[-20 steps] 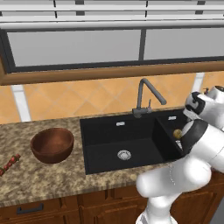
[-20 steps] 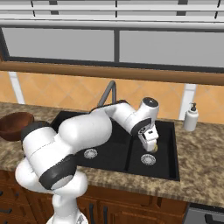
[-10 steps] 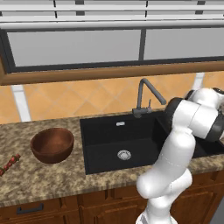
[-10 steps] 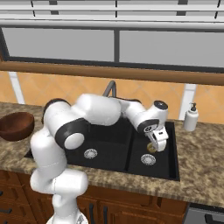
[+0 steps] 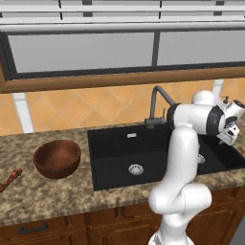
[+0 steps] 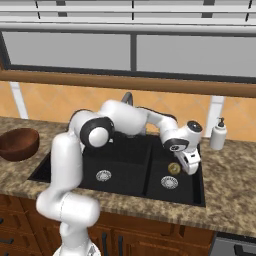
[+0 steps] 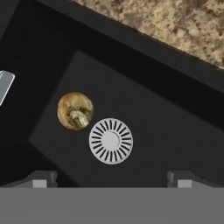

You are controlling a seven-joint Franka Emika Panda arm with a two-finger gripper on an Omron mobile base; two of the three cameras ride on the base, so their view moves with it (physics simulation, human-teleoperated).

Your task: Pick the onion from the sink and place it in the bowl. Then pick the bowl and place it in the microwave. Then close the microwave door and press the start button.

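Note:
The onion (image 6: 173,168) (image 7: 75,110), a small yellowish bulb, lies on the floor of the right basin of the black sink (image 5: 115,143) (image 6: 125,170) (image 7: 162,131), just beside the round silver drain (image 7: 111,141). My gripper (image 6: 192,164) (image 7: 111,179) (image 5: 226,138) hangs above that basin, pointing down, a little to the onion's right. It is open, with nothing between its fingertips (image 7: 42,178). The reddish-brown wooden bowl (image 5: 57,158) (image 6: 17,143) stands on the counter left of the sink. The microwave and its door are out of view.
A grey curved faucet (image 5: 158,103) rises behind the sink's middle. A white soap dispenser (image 6: 218,135) stands on the granite counter (image 6: 235,190) right of the sink. A small red thing (image 5: 10,178) lies at the counter's far left.
The arm has swung over and straightened up, carrying the hand rightward above the right basin. The onion and the bowl have stayed put, and the gripper has stayed open.

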